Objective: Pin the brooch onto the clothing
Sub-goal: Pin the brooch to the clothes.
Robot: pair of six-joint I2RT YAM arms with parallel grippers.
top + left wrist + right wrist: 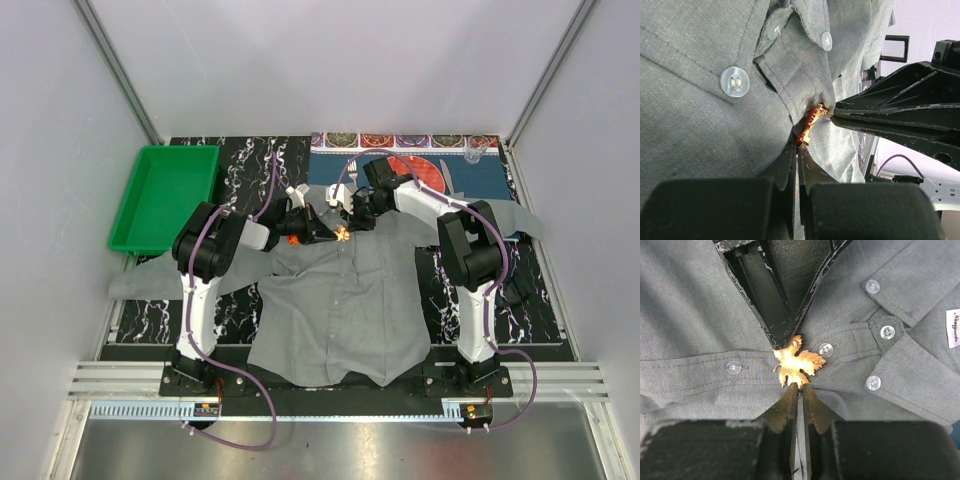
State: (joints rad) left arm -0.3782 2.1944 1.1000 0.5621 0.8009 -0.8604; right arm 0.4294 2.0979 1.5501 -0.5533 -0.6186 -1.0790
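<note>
The clothing [340,310], a grey button-up shirt, lies spread flat with its collar toward the far side. The brooch [800,362], an orange-gold maple leaf, rests on the button strip just below the collar, between two pale buttons. My right gripper [798,386] is shut on the leaf's lower edge. My left gripper [800,147] is shut too, its tips on the opposite end of the brooch [811,125], seen edge-on there. Both grippers meet tip to tip over the brooch [343,234]. The left fingers [775,325] cover its upper corner.
A green tray [165,195] sits at the far left. A blue patterned placemat [470,185] with a plate and cutlery lies behind the collar. A black object [520,285] lies by the right sleeve. The mat underneath is black marbled.
</note>
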